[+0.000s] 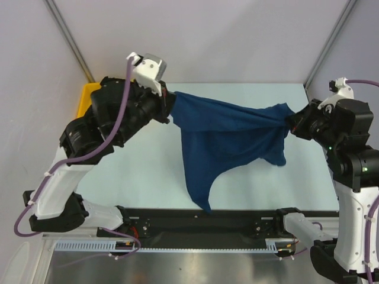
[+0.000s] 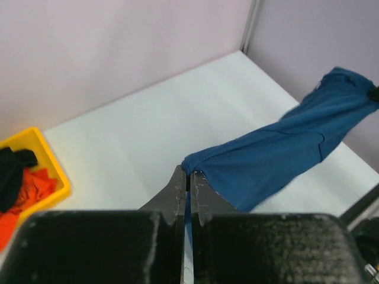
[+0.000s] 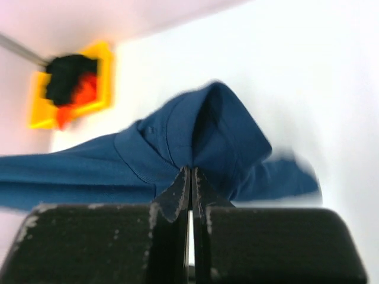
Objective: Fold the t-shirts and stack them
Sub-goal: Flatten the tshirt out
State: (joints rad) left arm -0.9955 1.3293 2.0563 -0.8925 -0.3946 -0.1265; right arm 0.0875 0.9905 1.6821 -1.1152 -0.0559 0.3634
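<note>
A navy blue t-shirt (image 1: 228,142) hangs stretched in the air between my two grippers, its lower part drooping to a point near the table's front. No print shows on it. My left gripper (image 1: 172,102) is shut on its left end, seen in the left wrist view (image 2: 190,175) with cloth (image 2: 278,157) pinched between the tips. My right gripper (image 1: 291,123) is shut on its right end; the right wrist view (image 3: 191,171) shows the cloth (image 3: 177,142) bunched at the tips. Black (image 2: 13,171) and orange-red (image 2: 29,189) t-shirts lie in the tray.
A yellow plastic tray (image 1: 86,97) stands at the table's far left, mostly behind my left arm; it also shows in the left wrist view (image 2: 50,160) and the right wrist view (image 3: 103,89). Walls close the table's back and sides. A black rail (image 1: 201,225) runs along the front.
</note>
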